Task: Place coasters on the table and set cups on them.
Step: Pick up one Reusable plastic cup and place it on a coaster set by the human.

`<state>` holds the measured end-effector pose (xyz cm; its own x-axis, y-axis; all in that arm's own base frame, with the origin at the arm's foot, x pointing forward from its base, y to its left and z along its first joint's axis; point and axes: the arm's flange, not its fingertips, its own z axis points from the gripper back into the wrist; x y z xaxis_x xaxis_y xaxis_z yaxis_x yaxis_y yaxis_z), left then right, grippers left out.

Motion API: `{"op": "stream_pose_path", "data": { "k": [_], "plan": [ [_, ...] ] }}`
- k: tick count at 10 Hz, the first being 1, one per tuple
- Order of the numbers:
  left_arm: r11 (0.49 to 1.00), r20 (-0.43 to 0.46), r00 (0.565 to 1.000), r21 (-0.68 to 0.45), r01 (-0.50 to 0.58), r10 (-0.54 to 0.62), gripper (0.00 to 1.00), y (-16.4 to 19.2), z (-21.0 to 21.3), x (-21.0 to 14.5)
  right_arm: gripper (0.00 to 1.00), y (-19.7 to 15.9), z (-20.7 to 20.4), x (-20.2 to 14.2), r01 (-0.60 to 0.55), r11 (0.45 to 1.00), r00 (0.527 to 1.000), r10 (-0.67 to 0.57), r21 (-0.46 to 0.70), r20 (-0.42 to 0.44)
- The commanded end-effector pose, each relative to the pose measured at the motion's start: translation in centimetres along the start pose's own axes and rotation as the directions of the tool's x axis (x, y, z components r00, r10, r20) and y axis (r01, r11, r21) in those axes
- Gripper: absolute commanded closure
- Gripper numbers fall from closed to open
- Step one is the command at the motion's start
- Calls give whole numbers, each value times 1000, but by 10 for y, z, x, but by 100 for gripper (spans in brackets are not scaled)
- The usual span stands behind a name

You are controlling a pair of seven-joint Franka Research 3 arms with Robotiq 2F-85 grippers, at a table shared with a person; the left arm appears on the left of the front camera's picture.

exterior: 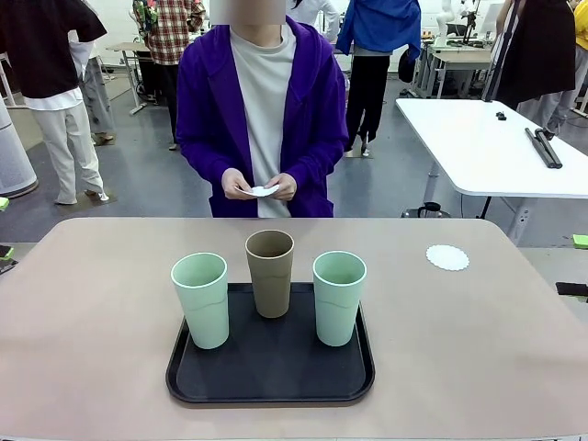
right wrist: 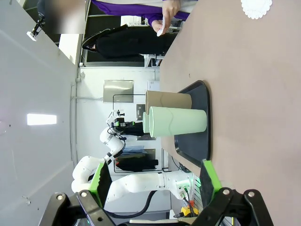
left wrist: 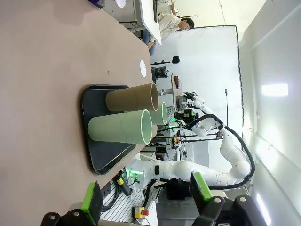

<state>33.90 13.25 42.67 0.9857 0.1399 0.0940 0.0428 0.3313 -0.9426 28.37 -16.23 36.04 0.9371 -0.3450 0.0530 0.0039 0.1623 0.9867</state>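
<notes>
- The left pincer (left wrist: pixel 146 195) was seen wide open, and nothing was held between its green pads.
- The right pincer (right wrist: pixel 155 181) was seen wide open too, and nothing was held by it.
- Three cups were stood upright on a black tray (exterior: pixel 276 367) on the table (exterior: pixel 92 322): a left green cup (exterior: pixel 200 299), a brown cup (exterior: pixel 270 273) and a right green cup (exterior: pixel 339 297).
- The tray was found ahead of both pincers and well apart from their fingers.
- From the left pincer, the left green cup was met first, with the brown cup just beside it and the right green cup behind them.
- From the right pincer, the right green cup was met first, with the brown cup just beside it.
- One coaster (exterior: pixel 447 257) was laid flat on the table, on the right pincer's side of the tray and off toward the person.
- From the left pincer, that coaster was seen far off, beyond the cups.
- A second coaster (exterior: pixel 262 191) was held in the person's hands (exterior: pixel 283 187), beyond the table's far edge and farthest from both pincers.
</notes>
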Motion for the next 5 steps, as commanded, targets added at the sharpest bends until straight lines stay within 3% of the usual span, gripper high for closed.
{"op": "stream_pose_path", "data": {
  "k": [1, 3, 5],
  "plan": [
    [1000, 5, 1000, -15, 3, -3, 0, -1, 1, -1, 0, 21, 1, 8, -98, 994, 994, 96, -46, -51],
    [1000, 5, 1000, -15, 3, -3, 0, -1, 1, -1, 0, 76, -6, 16, -274, 944, 956, 245, -185, -164],
    [1000, 5, 1000, -15, 3, -3, 0, -1, 1, -1, 0, 152, -28, 7, -588, 757, 797, 483, -285, -362]
  ]
}}
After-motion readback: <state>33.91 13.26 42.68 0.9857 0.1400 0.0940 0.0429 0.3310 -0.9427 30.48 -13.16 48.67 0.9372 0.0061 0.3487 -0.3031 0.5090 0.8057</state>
